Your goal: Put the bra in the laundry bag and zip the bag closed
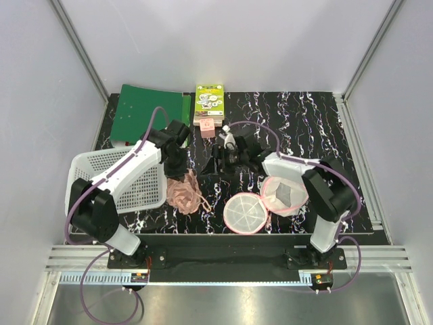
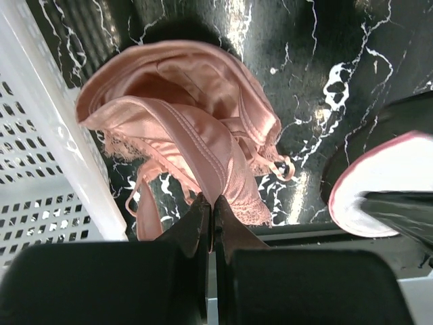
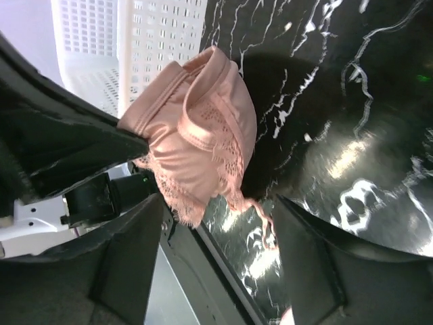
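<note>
The salmon-pink bra is held up above the black marbled table beside the white basket. My left gripper is right over it. In the left wrist view my left gripper is shut on a fold of the bra, with pink fabric pinched between the fingertips. The laundry bag lies open at the front right with its two round mesh halves side by side; one pink-edged half shows in the left wrist view. My right gripper is open and empty and faces the bra from close by.
A white lattice basket stands at the left, close against the bra; it also shows in both wrist views. A green folder, a green-and-white box and a small pink object lie at the back.
</note>
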`<action>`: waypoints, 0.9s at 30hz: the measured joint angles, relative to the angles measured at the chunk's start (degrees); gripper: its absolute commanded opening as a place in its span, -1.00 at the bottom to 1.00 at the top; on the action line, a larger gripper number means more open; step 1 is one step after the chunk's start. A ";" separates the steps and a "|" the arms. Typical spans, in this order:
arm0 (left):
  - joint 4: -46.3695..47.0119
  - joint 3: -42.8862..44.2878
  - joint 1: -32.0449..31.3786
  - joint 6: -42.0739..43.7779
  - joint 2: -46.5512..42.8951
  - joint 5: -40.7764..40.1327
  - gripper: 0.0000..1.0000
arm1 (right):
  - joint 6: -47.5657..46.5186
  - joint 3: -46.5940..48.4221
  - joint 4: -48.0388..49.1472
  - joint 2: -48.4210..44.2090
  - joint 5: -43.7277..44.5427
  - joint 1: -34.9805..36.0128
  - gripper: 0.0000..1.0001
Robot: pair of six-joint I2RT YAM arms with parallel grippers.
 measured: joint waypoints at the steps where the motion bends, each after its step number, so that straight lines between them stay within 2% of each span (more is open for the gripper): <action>1: 0.13 0.00 0.00 0.11 0.24 -0.11 -1.00 | 1.11 -0.63 2.64 1.31 -0.79 0.55 0.38; 7: 0.63 0.00 0.00 1.14 1.62 0.00 -1.00 | 4.70 -2.05 10.43 7.85 -2.51 3.85 0.35; 14: 1.03 0.00 0.00 1.42 1.64 0.26 -1.00 | 5.64 -1.86 12.50 11.56 -2.75 6.03 -0.06; 17: 1.11 0.00 -0.15 1.84 1.64 0.70 -1.00 | 5.62 -1.79 12.68 12.83 -2.62 6.10 -0.49; 18: 1.18 0.00 -0.24 2.19 1.64 0.92 -1.00 | 5.62 -1.77 12.61 13.16 -2.58 6.08 -0.79; 20: 1.25 0.00 -0.66 2.78 1.64 1.25 -1.00 | 5.42 -1.77 12.55 13.40 -2.49 6.10 -1.00; 27: 2.38 0.11 -2.93 3.63 2.03 2.05 -1.00 | 3.41 -2.84 7.91 10.34 0.66 6.10 -1.00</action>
